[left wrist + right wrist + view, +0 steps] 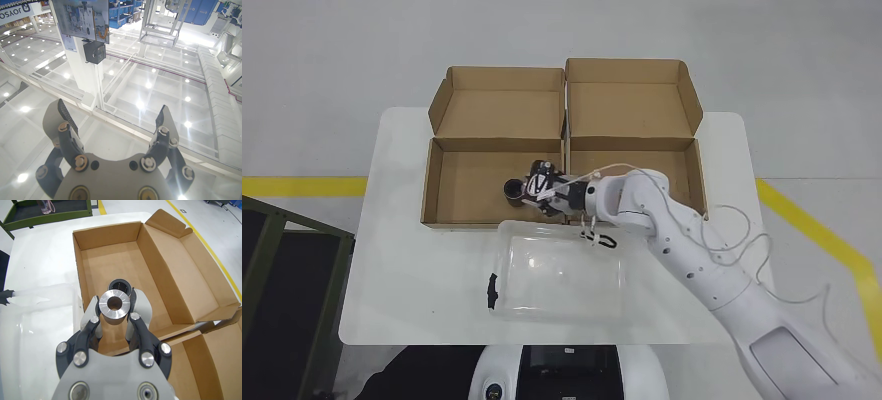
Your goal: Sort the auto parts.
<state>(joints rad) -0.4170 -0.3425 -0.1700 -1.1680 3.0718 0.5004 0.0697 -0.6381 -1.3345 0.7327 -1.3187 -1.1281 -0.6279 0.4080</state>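
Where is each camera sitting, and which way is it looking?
Top view: above the arms, looking down at the table; the right arm shows, stretched over a cardboard box.
Left wrist view: on the left wrist, pointing up at the ceiling; the open left gripper shows.
Right wrist view: on the right wrist, looking down into the box; the right gripper shows, shut on a metal sleeve.
Shared: top and right wrist views both show that box and the clear bin.
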